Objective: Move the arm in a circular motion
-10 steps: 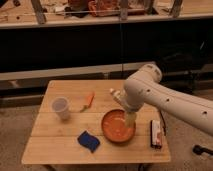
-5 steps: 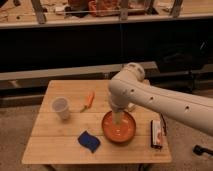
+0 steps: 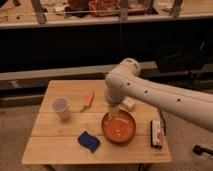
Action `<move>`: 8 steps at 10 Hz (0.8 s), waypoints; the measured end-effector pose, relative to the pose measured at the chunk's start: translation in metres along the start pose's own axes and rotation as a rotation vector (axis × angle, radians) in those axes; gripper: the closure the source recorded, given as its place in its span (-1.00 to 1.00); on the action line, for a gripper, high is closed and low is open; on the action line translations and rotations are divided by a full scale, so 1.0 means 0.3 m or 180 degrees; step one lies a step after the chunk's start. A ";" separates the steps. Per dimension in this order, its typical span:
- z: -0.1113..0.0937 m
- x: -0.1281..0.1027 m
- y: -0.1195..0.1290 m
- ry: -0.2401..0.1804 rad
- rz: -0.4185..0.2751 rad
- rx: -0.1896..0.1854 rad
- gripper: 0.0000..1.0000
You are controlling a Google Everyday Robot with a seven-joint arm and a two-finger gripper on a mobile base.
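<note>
Wooden surface (image 3: pixel 55 145) in front of a dark shelving unit. The arm (image 3: pixel 165 97), glossy white, comes in from the 3 o'clock side, bends at a bulbous joint above the surface's far half and drops down towards the orange bowl (image 3: pixel 125 134). The gripper (image 3: pixel 114 113) hangs at the end of that downward segment, over the bowl's 11 o'clock rim; whether it is apart or together cannot be told. The bowl sits just to 3 o'clock of the surface's middle, upright, and the part of its inner wall that shows is plain orange. White cup (image 3: pixel 61 108) at 10 o'clock, upright, well apart from the bowl; what it holds cannot be made out. Small orange carrot-like piece (image 3: pixel 89 100) at 11 o'clock, near the cup. Blue cloth (image 3: pixel 88 141) at 7 o'clock. Small white box (image 3: pixel 129 104) at 1 o'clock, partly behind the arm. Black-and-white flat packet (image 3: pixel 156 134) along the 3 o'clock edge, beside the bowl.
</note>
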 end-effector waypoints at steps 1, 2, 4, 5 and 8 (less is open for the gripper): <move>0.006 -0.004 -0.010 -0.0004 0.0028 0.0008 -0.60; 0.018 0.013 -0.030 -0.0014 0.0110 0.0027 -0.60; 0.042 0.033 -0.078 -0.0073 0.0220 0.0038 -0.60; 0.048 0.056 -0.097 -0.0080 0.0264 0.0051 -0.60; 0.058 0.066 -0.107 -0.0126 0.0384 0.0043 -0.60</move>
